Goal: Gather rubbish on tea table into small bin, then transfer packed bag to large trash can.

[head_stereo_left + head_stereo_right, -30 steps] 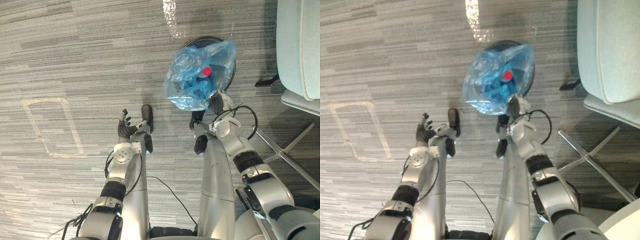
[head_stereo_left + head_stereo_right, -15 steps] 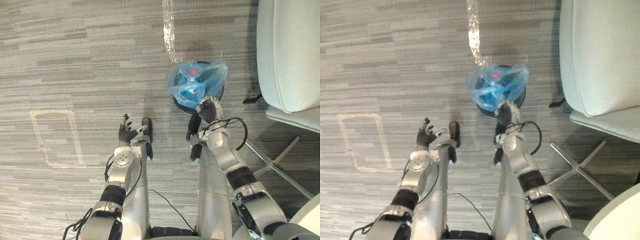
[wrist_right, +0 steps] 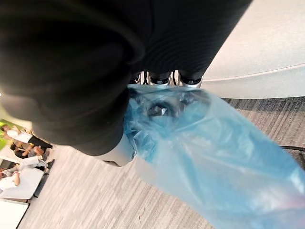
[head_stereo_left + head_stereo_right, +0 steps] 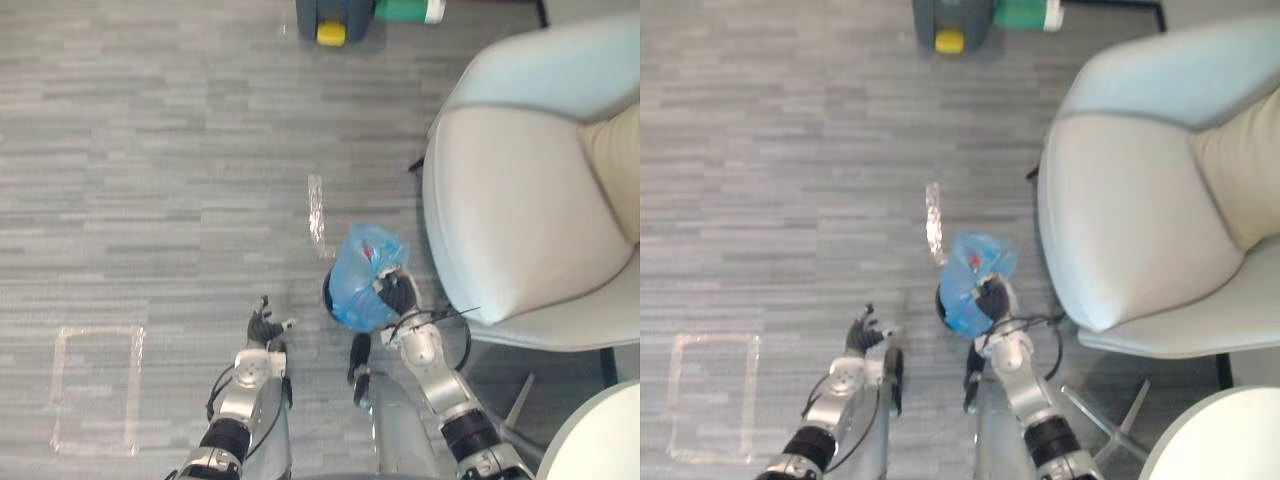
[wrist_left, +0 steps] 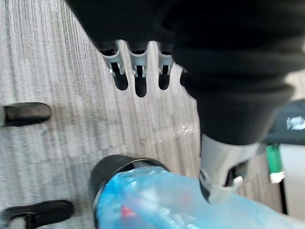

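— Fingers [image 3: 160,78] of the right hand [image 4: 398,292] are curled into the bunched neck of the blue bag [image 4: 362,275]. It has the plastic gripped tight.

— And the bag itself, where is it?

— Right over the small bin [image 4: 328,292], close in at about one o'clock from the robot. The bin's black rim peeks out on the bag's nine o'clock side. Whether the bag's bottom sits inside the bin or hangs just above it, I can't tell.

— Anything in it?

— Crumpled stuff, and something red near the top.

— What about the other one?

— The left hand [image 4: 264,326] is out at eleven o'clock from the robot, apart from the bag, on the bin's nine o'clock side. Its fingers [image 5: 138,76] are straight and loosely spread, with the thumb out to the side and nothing in them.

— What's around them?

— A pale armchair [image 4: 520,200] stands at two o'clock, its seat edge close beside the bag, with a beige cushion [image 4: 615,160] on it. A grey trash can [image 4: 330,12] stands far off at twelve o'clock, with a yellow part on its near side and something green [image 4: 400,10] at its three o'clock. There's a white round table [image 4: 600,440] at three o'clock. A tape rectangle [image 4: 98,330] is marked on the carpet [image 4: 150,150] at nine o'clock. A shiny streak [image 4: 316,215] lies just past the bag, towards twelve.
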